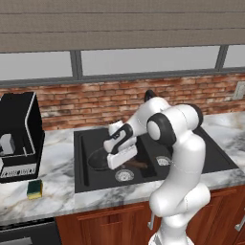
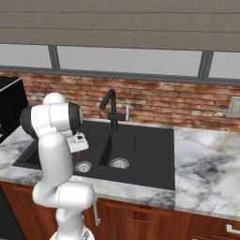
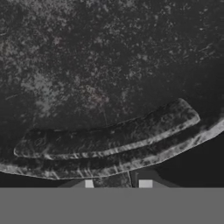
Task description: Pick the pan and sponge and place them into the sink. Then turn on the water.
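The black pan (image 1: 97, 160) lies low in the left basin of the matte black sink (image 1: 210, 148), with its brown handle pointing right. My gripper (image 1: 118, 160) reaches down at the pan's right edge, where the handle joins. In the hand view the speckled pan (image 3: 100, 78) lies close, its rim curving just above my gripper (image 3: 117, 184), which looks shut on the handle's root. The yellow and green sponge (image 1: 34, 189) sits on the marble counter left of the sink. No blue stream shows at the faucet (image 2: 110, 104).
A black box-shaped appliance (image 1: 19, 134) stands on the counter at the far left, behind the sponge. The brick wall and window run behind the sink (image 2: 150, 154). Marble counter (image 2: 206, 173) stretches to the right of the basins.
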{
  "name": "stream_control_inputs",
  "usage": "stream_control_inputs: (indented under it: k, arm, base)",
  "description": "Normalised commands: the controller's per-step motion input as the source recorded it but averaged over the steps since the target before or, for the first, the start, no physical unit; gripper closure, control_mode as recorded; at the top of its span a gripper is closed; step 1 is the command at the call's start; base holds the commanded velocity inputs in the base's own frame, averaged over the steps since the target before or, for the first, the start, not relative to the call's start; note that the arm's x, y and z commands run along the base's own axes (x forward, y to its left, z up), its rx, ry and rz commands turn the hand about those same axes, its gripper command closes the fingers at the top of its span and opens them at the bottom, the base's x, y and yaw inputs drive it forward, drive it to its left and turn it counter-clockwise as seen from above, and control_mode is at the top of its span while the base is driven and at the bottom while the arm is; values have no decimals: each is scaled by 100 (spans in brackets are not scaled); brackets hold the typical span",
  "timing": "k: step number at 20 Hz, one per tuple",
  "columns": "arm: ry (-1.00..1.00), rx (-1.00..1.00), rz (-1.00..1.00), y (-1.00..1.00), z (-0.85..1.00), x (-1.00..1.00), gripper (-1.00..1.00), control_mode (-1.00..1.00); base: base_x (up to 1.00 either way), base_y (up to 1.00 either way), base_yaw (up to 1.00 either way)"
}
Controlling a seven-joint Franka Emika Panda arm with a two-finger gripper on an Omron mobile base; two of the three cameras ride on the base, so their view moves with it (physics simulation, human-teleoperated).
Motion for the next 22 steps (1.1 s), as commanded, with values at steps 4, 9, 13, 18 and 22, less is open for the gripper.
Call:
stream_control_inputs:
  k: [4,9,13,18,22]
  arm:
    - [0,3,-32,33,2,0,100,-100]
    - [0,2,-21,16,-14,32,100,-100]
    - [-1,0,-11,1,-36,29,100,-100]
    - [-8,0,-2,0,-43,17,100,-100]
    - [-9,0,0,0,-37,21,100,-100]
  base:
    - [0,0,0]
    - [0,0,0]
    - [0,0,0]
    - [0,0,0]
    - [0,0,0]
